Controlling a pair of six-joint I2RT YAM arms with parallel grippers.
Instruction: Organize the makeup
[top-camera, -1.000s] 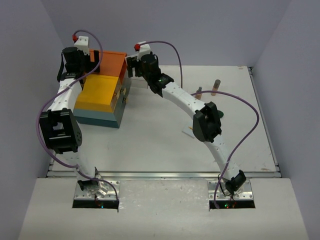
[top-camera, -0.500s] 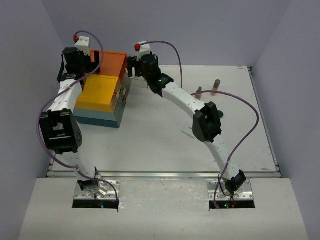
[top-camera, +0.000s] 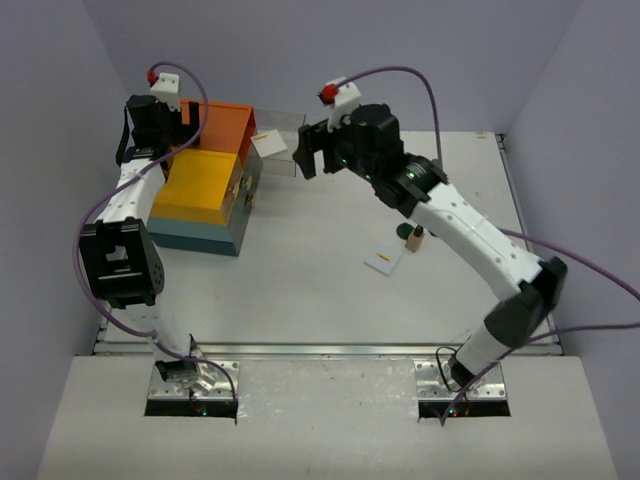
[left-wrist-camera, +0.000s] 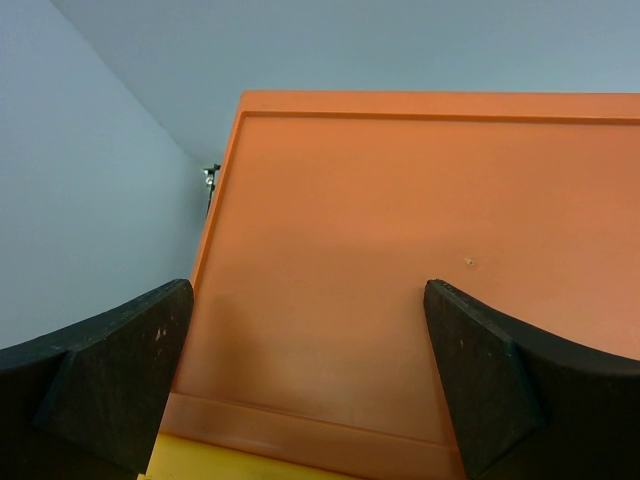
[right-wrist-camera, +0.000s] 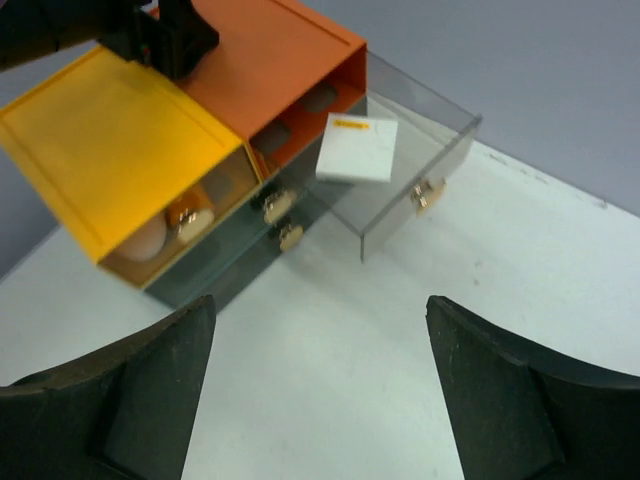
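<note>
White packet (right-wrist-camera: 357, 148) lies in open clear drawer (right-wrist-camera: 395, 215), left of right tool (right-wrist-camera: 320, 310); both it and left tool (left-wrist-camera: 308, 300) stand apart, empty.

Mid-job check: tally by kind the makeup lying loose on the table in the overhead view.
White square packet: 1
Dark green disc: 1
Tan bottle: 1
Total: 3 in view; the right arm may hide others.
</note>
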